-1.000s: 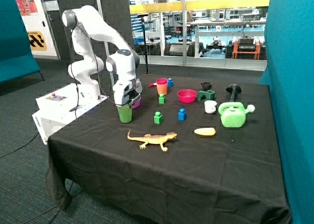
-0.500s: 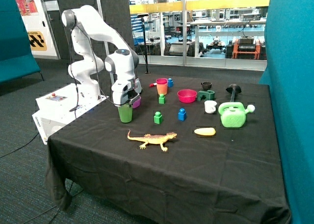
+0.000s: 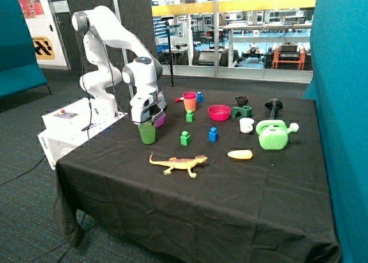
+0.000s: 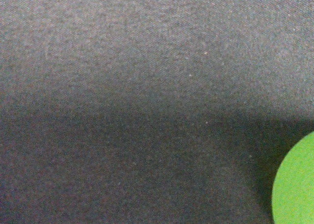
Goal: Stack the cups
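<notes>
The green cup (image 3: 147, 134) stands upright near the table's edge closest to the robot base, and it shows as a green disc in the corner of the wrist view (image 4: 297, 185). My gripper (image 3: 146, 122) is right at the cup's rim, straight above it. A magenta-pink cup (image 3: 190, 96) sits nested inside an orange cup (image 3: 190, 105) further back on the table. The wrist view otherwise shows only the black cloth.
A purple cup (image 3: 160, 120) lies just behind the gripper. A pink bowl (image 3: 219, 112), green blocks (image 3: 185, 138), blue blocks (image 3: 213, 134), a toy lizard (image 3: 178, 162), a white mug (image 3: 246, 125), a black cup (image 3: 241, 100) and a green watering can (image 3: 274, 134) stand on the black tablecloth (image 3: 230, 199).
The gripper body has hardly moved above the green cup. The cup stays in about the same place.
</notes>
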`<state>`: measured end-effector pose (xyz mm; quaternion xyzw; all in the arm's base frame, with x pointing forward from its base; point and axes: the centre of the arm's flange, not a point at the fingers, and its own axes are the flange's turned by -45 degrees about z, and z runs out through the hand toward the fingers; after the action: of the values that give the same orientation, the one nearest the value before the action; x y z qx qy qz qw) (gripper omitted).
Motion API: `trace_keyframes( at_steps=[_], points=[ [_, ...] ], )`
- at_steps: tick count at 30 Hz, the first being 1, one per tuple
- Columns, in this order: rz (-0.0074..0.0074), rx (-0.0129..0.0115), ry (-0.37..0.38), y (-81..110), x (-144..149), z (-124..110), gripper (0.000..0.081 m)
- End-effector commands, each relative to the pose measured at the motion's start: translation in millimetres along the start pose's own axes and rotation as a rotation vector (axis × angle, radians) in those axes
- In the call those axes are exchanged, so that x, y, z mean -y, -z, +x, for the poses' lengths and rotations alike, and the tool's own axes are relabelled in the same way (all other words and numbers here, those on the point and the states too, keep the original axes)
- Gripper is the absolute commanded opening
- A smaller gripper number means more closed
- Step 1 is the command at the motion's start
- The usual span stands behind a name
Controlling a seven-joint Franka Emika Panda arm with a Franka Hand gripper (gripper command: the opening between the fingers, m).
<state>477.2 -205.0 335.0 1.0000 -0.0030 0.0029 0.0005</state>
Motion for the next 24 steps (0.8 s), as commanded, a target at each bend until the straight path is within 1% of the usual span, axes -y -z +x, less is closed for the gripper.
trace_keyframes(
  at_steps=[1, 4, 10, 13, 15, 18, 23, 24],
  points=[
    [0.0009, 0.0058, 0.006, 8.6, 0, 3, 0.0],
    [0.0009, 0.0058, 0.006, 12.0, 1, 3, 0.0],
    [0.001, 0.0058, 0.018, 30.4, 5, 7, 0.0],
    [0.001, 0.0058, 0.019, 33.7, 6, 7, 0.0],
    [0.001, 0.0058, 0.028, 40.4, 10, 8, 0.0],
    [0.001, 0.0058, 0.033, 44.9, 13, 9, 0.0],
    [0.0011, 0.0058, 0.061, 57.5, 27, 13, 0.0],
    [0.0012, 0.0057, 0.083, 59.4, 30, 14, 0.0]
  ],
)
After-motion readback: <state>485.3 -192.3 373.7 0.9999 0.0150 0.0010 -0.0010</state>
